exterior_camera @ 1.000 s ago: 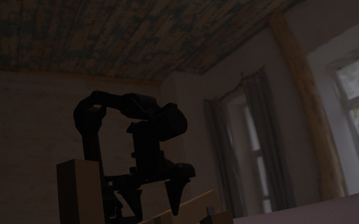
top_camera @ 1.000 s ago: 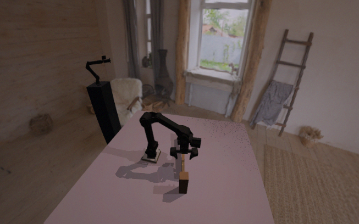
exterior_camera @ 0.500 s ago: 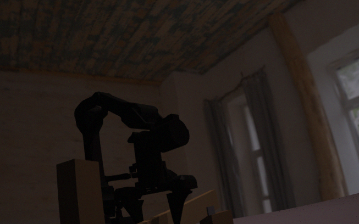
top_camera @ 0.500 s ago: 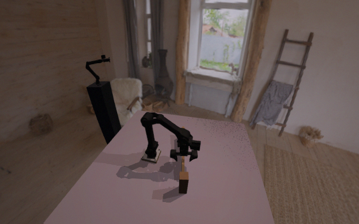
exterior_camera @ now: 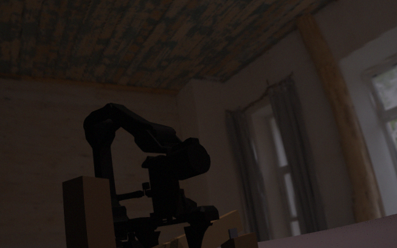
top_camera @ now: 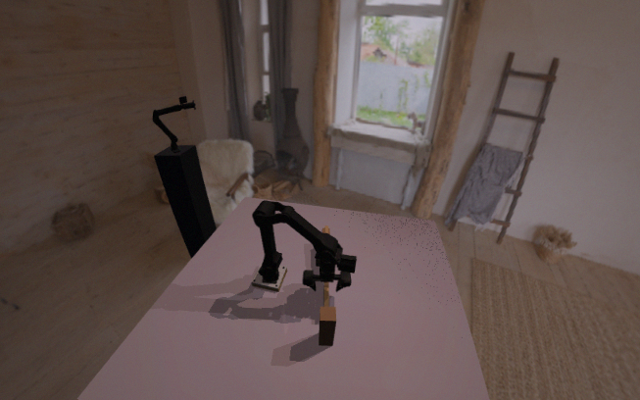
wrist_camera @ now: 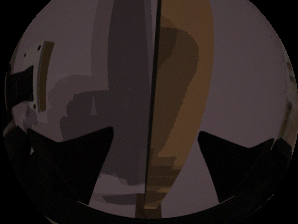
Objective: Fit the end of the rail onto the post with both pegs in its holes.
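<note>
One gripper (top_camera: 327, 287) (exterior_camera: 172, 244) (wrist_camera: 157, 135), fingers wide apart, one either side of the sloping rail (top_camera: 325, 298) (exterior_camera: 228, 223) (wrist_camera: 186, 75); not gripping.

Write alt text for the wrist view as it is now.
The open gripper's two dark fingers reach in from either side of a long wooden rail, touching neither face, above a pinkish table; the arm's base plate shows at left.
</note>
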Motion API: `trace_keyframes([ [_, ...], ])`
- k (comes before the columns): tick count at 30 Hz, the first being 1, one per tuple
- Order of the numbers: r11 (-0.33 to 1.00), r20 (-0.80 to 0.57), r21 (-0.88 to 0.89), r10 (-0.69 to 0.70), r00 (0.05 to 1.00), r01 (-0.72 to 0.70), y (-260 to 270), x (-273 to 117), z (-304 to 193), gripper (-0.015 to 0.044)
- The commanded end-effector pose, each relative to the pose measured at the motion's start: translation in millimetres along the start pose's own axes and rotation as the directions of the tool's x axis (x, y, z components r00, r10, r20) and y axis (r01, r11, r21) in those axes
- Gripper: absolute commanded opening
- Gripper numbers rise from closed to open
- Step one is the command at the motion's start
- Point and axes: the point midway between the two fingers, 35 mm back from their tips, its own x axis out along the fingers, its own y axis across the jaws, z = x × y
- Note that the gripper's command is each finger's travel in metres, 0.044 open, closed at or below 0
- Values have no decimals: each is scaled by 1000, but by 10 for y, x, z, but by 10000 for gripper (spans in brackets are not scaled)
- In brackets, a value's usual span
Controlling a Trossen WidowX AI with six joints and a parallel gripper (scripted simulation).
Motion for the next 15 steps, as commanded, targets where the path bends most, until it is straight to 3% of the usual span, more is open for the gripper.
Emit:
trace_keyframes([
  [1, 1000, -5, -4, -1, 1000, 1, 0, 13, -7, 361],
  [12, 1000, -5, -4, -1, 1000, 1, 0, 13, -7, 72],
  [15, 1000, -5, -4, -1, 1000, 1, 0, 13, -7, 53],
])
